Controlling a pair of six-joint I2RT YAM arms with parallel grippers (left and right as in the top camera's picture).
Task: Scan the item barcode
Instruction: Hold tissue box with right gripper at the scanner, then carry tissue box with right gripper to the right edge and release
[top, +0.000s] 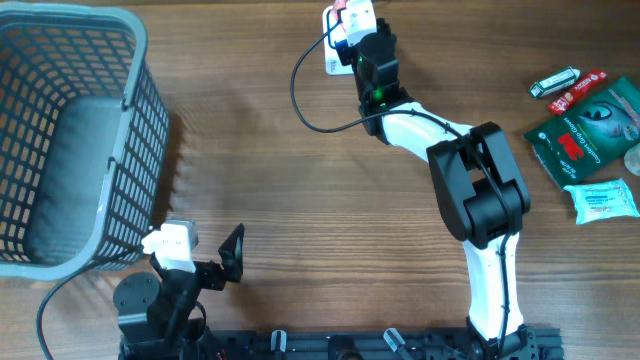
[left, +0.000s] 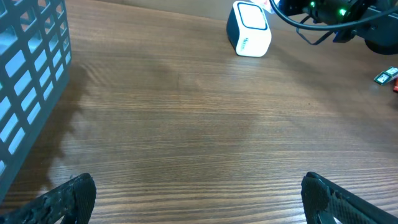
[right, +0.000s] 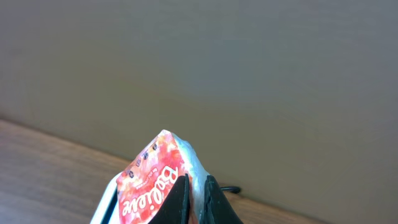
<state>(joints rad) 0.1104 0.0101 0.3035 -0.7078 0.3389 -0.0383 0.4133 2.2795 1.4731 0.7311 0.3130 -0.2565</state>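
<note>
We see the right arm reaching to the top centre of the overhead view. Its jaws are clenched on a packet. In the right wrist view the packet sits at the bottom centre of the frame. It is pink and red with white lettering, and its silvery edge is pinched between the two dark fingertips. The rest of it sticks up and to the left of them.

Just under the packet, at the lower left of that view, we see a white edge that looks like the scanner. From overhead the scanner sits at the top centre of the surface, directly beside the clenched jaws. We cannot tell whether the packet touches it. A black cable loops off to the scanner's left.

The left arm sits at the lower left, and its jaws are released and spread wide. Its fingers show at the two bottom corners of the left wrist view, with only bare wood between them.

A basket fills the upper left of the overhead view. At the right edge lie a green pack, a white pack, a red pack and a small bar, all well apart from both arms.
</note>
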